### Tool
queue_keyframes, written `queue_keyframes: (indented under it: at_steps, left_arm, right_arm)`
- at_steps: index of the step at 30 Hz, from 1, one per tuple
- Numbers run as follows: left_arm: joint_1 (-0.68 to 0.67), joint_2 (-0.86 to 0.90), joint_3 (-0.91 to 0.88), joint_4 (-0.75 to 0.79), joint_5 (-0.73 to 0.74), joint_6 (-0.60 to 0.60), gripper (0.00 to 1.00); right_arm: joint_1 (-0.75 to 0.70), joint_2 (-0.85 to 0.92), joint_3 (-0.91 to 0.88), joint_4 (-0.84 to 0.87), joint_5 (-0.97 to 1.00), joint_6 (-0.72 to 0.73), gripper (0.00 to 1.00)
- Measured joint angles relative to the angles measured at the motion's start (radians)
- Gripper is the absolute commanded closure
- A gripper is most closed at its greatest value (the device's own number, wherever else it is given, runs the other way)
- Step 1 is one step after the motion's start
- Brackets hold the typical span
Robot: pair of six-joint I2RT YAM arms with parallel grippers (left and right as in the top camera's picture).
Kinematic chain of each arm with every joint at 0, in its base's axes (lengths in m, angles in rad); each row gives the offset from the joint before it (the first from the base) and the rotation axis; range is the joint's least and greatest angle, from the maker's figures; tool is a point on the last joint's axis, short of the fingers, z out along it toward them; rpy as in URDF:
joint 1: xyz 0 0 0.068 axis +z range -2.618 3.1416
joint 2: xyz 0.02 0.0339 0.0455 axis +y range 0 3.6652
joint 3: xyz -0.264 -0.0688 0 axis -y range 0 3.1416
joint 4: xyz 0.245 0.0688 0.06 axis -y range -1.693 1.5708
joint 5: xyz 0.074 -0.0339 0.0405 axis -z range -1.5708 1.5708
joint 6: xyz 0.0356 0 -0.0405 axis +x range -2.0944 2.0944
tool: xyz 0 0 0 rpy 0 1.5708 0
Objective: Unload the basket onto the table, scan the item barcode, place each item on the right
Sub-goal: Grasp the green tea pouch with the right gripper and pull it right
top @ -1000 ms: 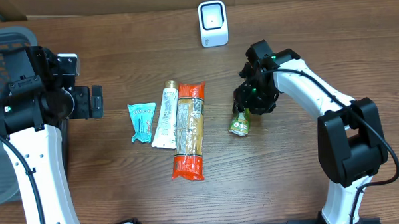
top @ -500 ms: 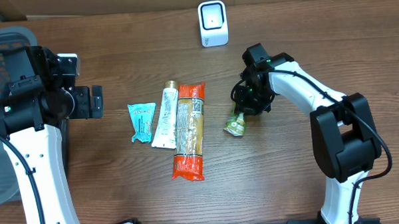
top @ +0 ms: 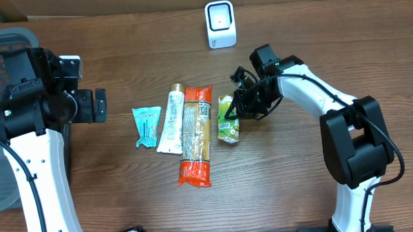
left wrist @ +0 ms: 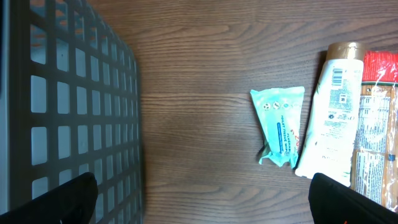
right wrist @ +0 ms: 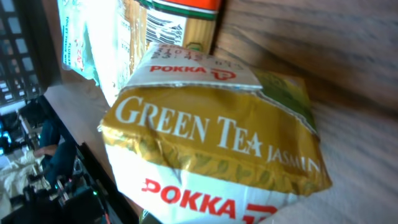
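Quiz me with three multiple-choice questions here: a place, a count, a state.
1. The white scanner stands: A. near the far edge of the table. B. on a shelf. C. on the floor.
2. Products lying left of the green tea carton: A. one. B. three. C. five.
3. The left fingers are: A. shut, gripping something. B. open, empty. C. shut, empty.
1 A, alone beyond the products. 2 B, teal packet, white tube, pasta packet. 3 B, wide apart, nothing between.
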Motion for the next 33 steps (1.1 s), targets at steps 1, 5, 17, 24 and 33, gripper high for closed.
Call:
queue_keyframes:
  at_steps: [1,5,17,24,33]
  left_arm:
    - [0.000,0.000,0.000,0.000,0.000,0.000,0.00]
    - [0.000,0.000,0.000,0.000,0.000,0.000,0.00]
    - [0.000,0.000,0.000,0.000,0.000,0.000,0.00]
    - [0.000,0.000,0.000,0.000,0.000,0.000,0.00]
    - [0.000,0.000,0.000,0.000,0.000,0.000,0.00]
  right_arm:
    - [0.000,0.000,-0.019,0.036,-0.010,-0.014,0.92]
    - [-0.002,0.010,-0.084,0.089,-0.024,-0.035,0.70]
    - [-0.061,0.024,0.051,-0.146,0.270,0.127,0.42]
    - [-0.039,0.014,0.273,-0.331,0.403,0.171,0.21]
    - [0.177,-0.006,0.214,-0.388,0.517,0.369,0.00]
